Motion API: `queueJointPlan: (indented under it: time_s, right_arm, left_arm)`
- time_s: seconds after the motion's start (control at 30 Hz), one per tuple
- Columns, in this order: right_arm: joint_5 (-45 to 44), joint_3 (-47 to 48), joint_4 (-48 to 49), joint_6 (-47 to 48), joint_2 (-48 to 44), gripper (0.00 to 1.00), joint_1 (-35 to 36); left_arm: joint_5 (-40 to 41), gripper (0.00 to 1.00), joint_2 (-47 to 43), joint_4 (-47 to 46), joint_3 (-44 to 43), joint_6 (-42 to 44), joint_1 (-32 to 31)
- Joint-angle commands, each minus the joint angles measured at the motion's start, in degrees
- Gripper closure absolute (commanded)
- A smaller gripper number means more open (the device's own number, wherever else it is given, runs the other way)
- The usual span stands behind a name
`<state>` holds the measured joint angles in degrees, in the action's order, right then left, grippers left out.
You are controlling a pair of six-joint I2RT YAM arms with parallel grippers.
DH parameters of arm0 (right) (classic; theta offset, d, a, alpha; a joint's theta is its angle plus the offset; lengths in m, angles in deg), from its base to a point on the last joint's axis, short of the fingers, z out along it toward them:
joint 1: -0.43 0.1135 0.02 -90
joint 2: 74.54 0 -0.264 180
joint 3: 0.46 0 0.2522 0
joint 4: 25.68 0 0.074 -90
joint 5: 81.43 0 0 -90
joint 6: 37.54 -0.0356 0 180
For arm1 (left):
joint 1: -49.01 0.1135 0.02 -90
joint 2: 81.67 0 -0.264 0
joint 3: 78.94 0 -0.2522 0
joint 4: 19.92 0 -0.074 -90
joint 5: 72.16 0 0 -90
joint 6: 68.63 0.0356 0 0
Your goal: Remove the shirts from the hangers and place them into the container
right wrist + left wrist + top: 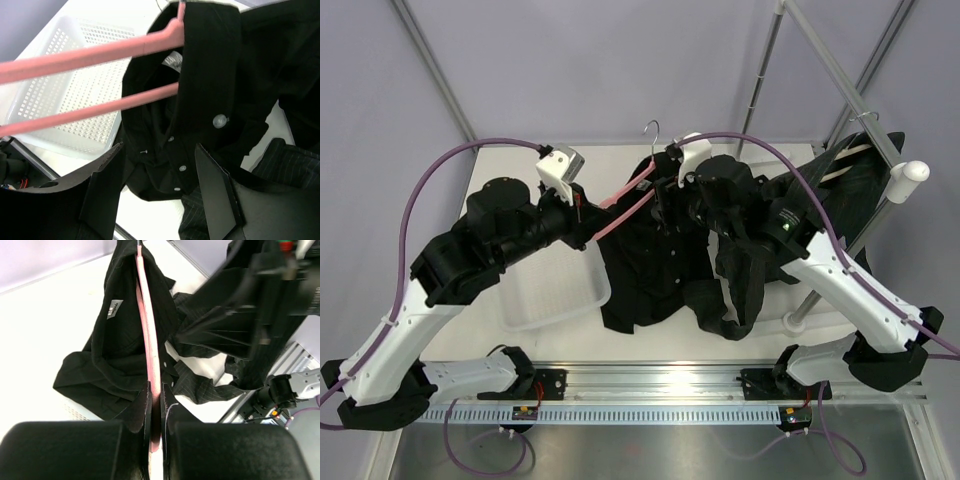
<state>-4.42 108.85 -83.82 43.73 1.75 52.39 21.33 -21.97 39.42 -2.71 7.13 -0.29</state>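
Shirts, two, neither yet in the container (535, 300).
Item one, plain black shirt (645, 270): hangs half off the pink hanger (625, 195), just beside the container. Your left gripper (156, 405) is clamped on the hanger's bare arm. Your right gripper (159, 150) gapes at the collar, holding nothing.
Item two, second dark shirt (855, 195): on its cream hanger (848, 158), far right.
Both removals outstanding.

The left arm (470, 250) covers part of the container (560, 297); the pink hanger (625, 189) runs out of sight inside the black shirt (640, 270).
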Motion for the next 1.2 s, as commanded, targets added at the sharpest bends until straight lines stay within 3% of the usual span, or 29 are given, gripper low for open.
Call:
queueJointPlan:
  time_s: [0.0,0.07,0.1,0.2,0.3,0.37,0.83,1.03,1.17]
  right_arm:
    - [-1.9,4.4,2.4,1.8,1.6,0.36,0.3]
    - [-3.1,4.8,2.8,2.1,2.1,0.44,0.3]
    - [-4.0,5.1,2.9,2.1,2.5,0.60,0.3]
    - [-7.0,5.2,2.7,2.4,3.0,0.92,0.5]
    - [-8.6,5.0,3.0,2.8,3.2,0.91,0.4]
    - [-10.8,5.4,2.5,3.2,3.4,1.00,0.6]
    - [-39.0,14.8,4.8,14.5,7.7,1.00,0.1]
    - [-38.3,14.1,4.1,14.5,7.4,1.00,-5.2]
    - [-34.7,7.8,5.0,12.4,4.9,1.00,-6.9]
  left_arm:
    - [-2.8,1.00,-1.3,-4.7,-1.3,-0.6,0.0]
    - [-3.1,1.00,-2.1,-5.0,-0.9,-0.9,-0.1]
    - [-3.1,1.00,-2.3,-5.0,-0.5,-0.9,-0.1]
    - [-3.1,1.00,-3.6,-4.6,0.3,-0.9,-0.1]
    - [-5.2,1.00,-4.9,-4.5,1.0,-1.1,0.0]
    - [-5.2,1.00,-5.4,-3.4,1.2,-1.2,-0.1]
    - [-3.7,1.00,-13.4,4.2,7.6,-3.8,0.0]
    - [-2.0,1.00,-17.9,5.6,7.8,-4.0,0.0]
    - [-0.4,1.00,-21.6,3.5,7.1,-3.6,-0.1]
